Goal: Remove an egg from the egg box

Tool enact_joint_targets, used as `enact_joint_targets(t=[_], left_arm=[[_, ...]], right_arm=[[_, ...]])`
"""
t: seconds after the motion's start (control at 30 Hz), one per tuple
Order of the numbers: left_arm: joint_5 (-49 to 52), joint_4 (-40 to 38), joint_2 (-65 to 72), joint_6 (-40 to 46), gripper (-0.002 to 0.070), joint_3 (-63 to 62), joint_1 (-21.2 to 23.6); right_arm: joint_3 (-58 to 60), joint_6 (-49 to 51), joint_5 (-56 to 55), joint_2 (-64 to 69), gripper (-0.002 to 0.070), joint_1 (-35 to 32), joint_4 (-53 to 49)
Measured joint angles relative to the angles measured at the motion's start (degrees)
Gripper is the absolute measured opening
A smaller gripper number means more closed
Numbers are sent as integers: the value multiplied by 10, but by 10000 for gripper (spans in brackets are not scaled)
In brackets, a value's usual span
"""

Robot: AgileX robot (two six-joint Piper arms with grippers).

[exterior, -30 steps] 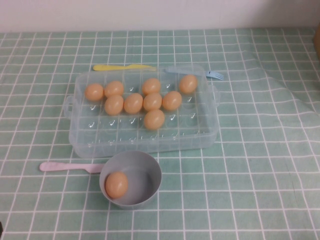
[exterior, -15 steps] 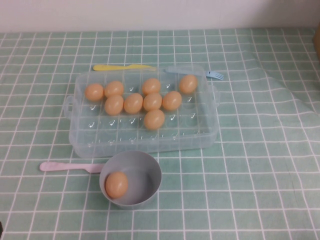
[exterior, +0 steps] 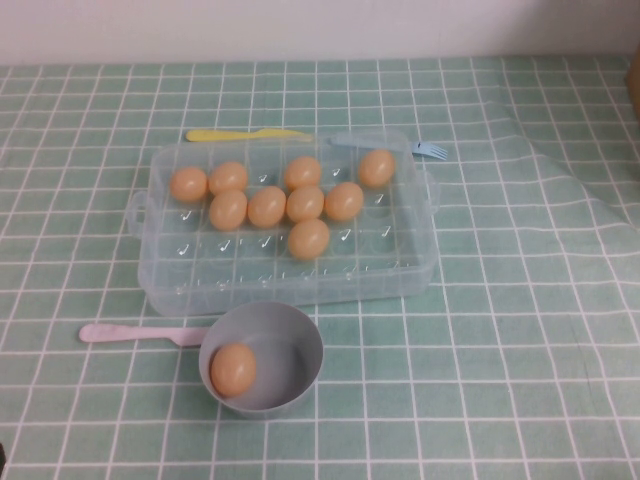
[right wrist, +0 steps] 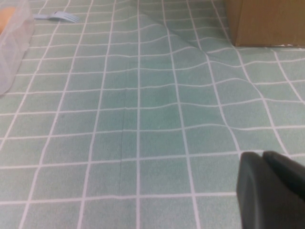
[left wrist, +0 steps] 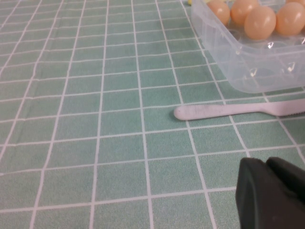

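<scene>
The clear plastic egg box [exterior: 290, 285] stands mid-table with several orange-tan eggs [exterior: 308, 238] in its cells. One more egg [exterior: 233, 369] lies in the grey-blue bowl [exterior: 305, 335] just in front of the box. Neither gripper shows in the high view. In the left wrist view my left gripper [left wrist: 267, 164] is shut and empty, low over the cloth, apart from the box's corner [left wrist: 248, 71] and its eggs [left wrist: 259, 21]. In the right wrist view my right gripper [right wrist: 263, 157] is shut and empty over the cloth to the right of the box [right wrist: 12, 43].
A pink plastic knife [exterior: 140, 334] lies left of the bowl and shows in the left wrist view [left wrist: 228, 110]. A yellow knife [exterior: 245, 134] and a blue fork [exterior: 425, 150] lie behind the box. A cardboard box [right wrist: 267, 21] stands far right. The cloth is wrinkled [exterior: 540, 180] on the right.
</scene>
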Motion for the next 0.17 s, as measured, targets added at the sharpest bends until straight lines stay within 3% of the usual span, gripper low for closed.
enact_joint_targets(t=[0.17], left_arm=[[0,0,0,0,-3,0,0]], right_arm=[[0,0,0,0,-17,0,0]])
